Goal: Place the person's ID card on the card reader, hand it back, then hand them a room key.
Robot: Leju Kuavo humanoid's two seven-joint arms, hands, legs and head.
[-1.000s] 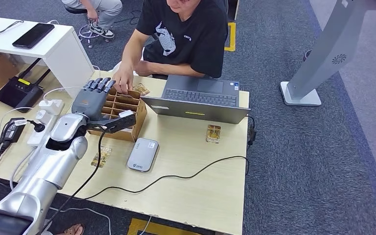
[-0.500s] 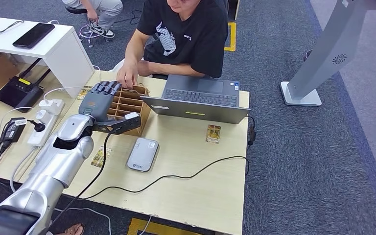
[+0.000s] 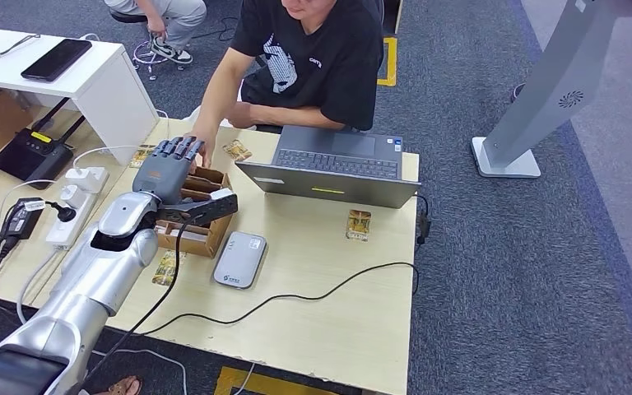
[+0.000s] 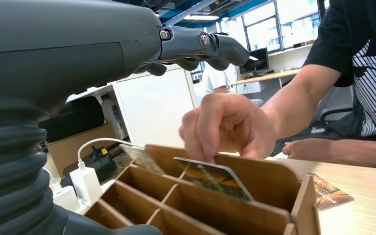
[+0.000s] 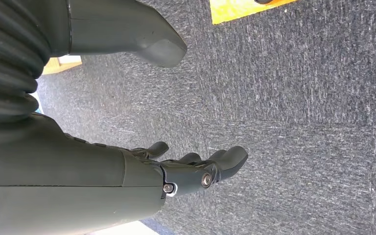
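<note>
The wooden divided box [image 3: 197, 216] on the table [image 3: 321, 280] is overhung by the left hand [image 3: 167, 171], fingers spread and nothing grasped, while the right hand [image 5: 176, 171] hangs slack over the carpet (plainly the farther one). A card [image 4: 214, 178] is pinched by the person's hand [image 4: 227, 128] at the box's far row, just ahead of the left fingertips, its long edge lying along the divider.

Card reader [image 3: 240, 259] right of divider box [image 3: 200, 220], before laptop [image 3: 333, 171].
</note>
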